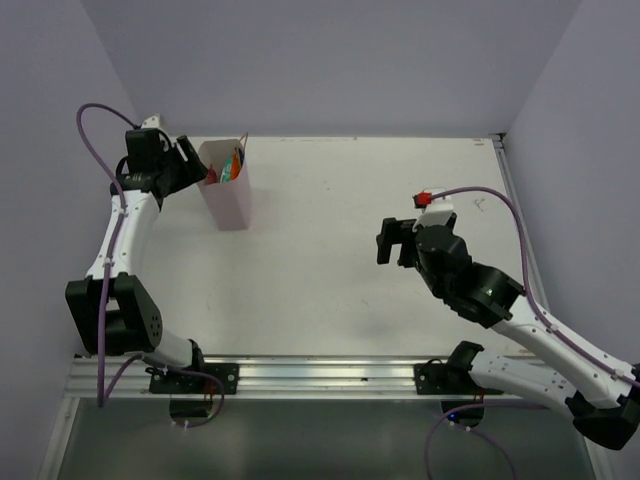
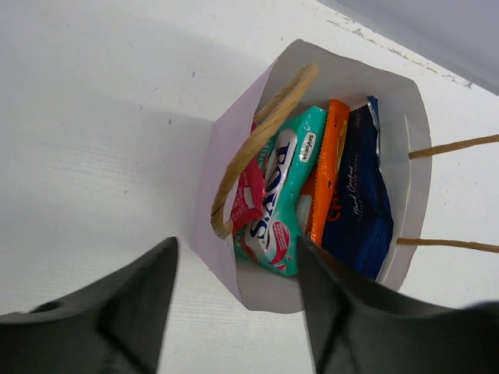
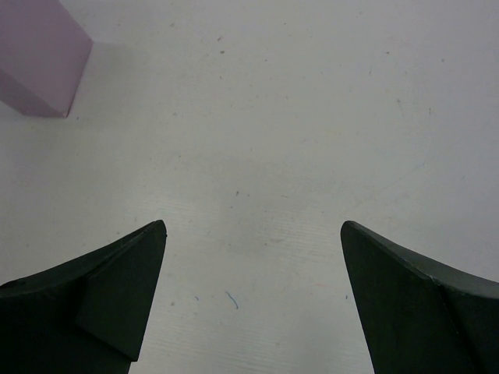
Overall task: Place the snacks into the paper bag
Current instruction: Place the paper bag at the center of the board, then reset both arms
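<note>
The pale pink paper bag [image 1: 228,193] stands upright at the table's far left. In the left wrist view the bag [image 2: 218,167] is open, with a teal-green packet [image 2: 284,187], an orange packet [image 2: 331,167], a dark blue packet [image 2: 360,199] and a pink-red packet [image 2: 248,195] standing inside it. A tan string handle [image 2: 257,136] lies across its mouth. My left gripper [image 2: 236,249] is open and empty, right at the bag's near rim. My right gripper [image 3: 253,230] is open and empty over bare table, right of centre [image 1: 395,240]. The yellow-green and silver-grey packets are not visible.
The bag's lower corner shows at the top left of the right wrist view [image 3: 39,54]. The white table [image 1: 330,270] ends at walls behind and on both sides. A metal rail [image 1: 320,375] with the arm bases runs along the near edge.
</note>
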`<control>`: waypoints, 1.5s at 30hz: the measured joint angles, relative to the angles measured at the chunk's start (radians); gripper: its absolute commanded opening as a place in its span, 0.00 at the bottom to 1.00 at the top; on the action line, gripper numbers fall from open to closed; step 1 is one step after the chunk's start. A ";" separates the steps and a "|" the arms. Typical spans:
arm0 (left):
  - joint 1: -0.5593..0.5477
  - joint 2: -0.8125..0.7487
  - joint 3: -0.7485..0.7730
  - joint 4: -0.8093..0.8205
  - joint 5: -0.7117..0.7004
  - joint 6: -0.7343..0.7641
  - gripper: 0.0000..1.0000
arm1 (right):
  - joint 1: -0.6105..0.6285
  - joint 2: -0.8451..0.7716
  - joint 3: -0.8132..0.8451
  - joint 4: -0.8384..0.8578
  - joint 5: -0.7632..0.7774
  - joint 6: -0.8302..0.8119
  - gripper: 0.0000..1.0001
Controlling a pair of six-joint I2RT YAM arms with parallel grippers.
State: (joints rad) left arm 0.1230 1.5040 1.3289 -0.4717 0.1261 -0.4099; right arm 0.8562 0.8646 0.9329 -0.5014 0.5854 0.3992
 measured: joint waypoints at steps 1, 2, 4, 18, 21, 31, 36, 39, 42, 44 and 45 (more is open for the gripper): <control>0.000 -0.006 0.000 0.000 -0.001 0.003 0.79 | 0.000 -0.011 0.000 -0.008 0.000 -0.001 0.98; 0.000 -0.015 -0.001 0.000 -0.002 0.001 0.84 | 0.000 -0.021 0.000 -0.013 0.001 -0.002 0.98; 0.000 -0.039 -0.002 -0.003 -0.003 0.003 0.97 | 0.000 -0.041 0.000 -0.023 0.008 -0.005 0.98; 0.001 -0.445 -0.106 -0.016 -0.044 0.024 1.00 | 0.000 -0.202 0.013 -0.139 0.119 -0.052 0.99; 0.000 -0.573 -0.138 -0.024 -0.053 0.040 1.00 | 0.000 -0.230 0.037 -0.171 0.143 -0.053 0.99; -0.146 -0.963 -0.190 -0.099 -0.211 0.116 1.00 | 0.000 -0.326 0.056 -0.255 0.212 -0.069 0.98; -0.225 -1.112 -0.317 -0.106 -0.324 0.143 1.00 | 0.000 -0.416 0.025 -0.252 0.244 -0.075 0.99; -0.251 -1.200 -0.407 -0.118 -0.367 0.146 1.00 | 0.000 -0.463 0.006 -0.252 0.254 -0.082 0.98; -0.263 -1.255 -0.463 -0.117 -0.390 0.151 1.00 | 0.000 -0.504 -0.008 -0.249 0.265 -0.089 0.98; -0.264 -1.276 -0.496 -0.103 -0.396 0.151 1.00 | 0.000 -0.524 -0.016 -0.247 0.271 -0.091 0.98; -0.264 -1.286 -0.513 -0.096 -0.397 0.151 1.00 | 0.000 -0.530 -0.020 -0.247 0.273 -0.092 0.99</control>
State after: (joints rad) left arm -0.1410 0.2180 0.8162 -0.5674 -0.2707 -0.2592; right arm 0.8562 0.3347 0.9131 -0.7483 0.8581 0.3077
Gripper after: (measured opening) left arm 0.997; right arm 0.985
